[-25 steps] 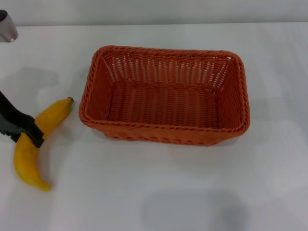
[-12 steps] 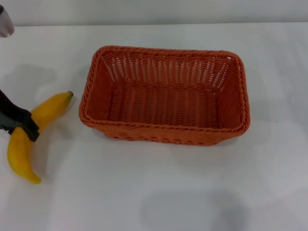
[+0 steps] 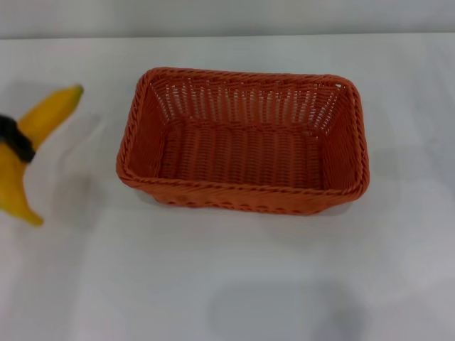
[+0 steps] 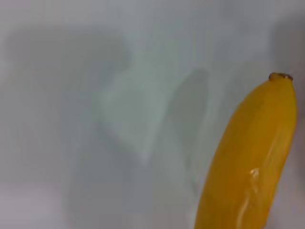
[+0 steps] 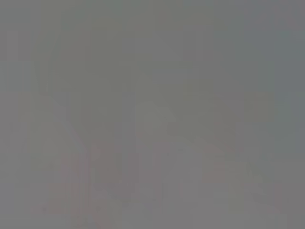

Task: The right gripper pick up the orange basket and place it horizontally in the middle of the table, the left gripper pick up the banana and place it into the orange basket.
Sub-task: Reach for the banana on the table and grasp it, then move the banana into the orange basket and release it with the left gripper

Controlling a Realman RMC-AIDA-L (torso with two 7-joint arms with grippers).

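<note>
Banana (image 3: 25, 142) sits at the far left edge of the head view, clamped around its middle by the left gripper (image 3: 15, 138), of which only a dark band across the fruit shows. The gripper is closed on the banana. The fruit is tilted, its upper tip pointing up and to the right toward the far side of the bench (image 3: 234, 284), its lower end hanging down at the left, and a soft shadow lies on the white surface beside it (the fruit appears raised off the bench). The left wrist view shows one yellow end of the banana with its small dark tip above the blurred bench surface.

The orange basket (image 3: 243, 139) rests lengthwise in the middle of the bench, open side up, well apart from the banana and to its right.

The right gripper is not visible in any view; its wrist picture shows only flat grey.
</note>
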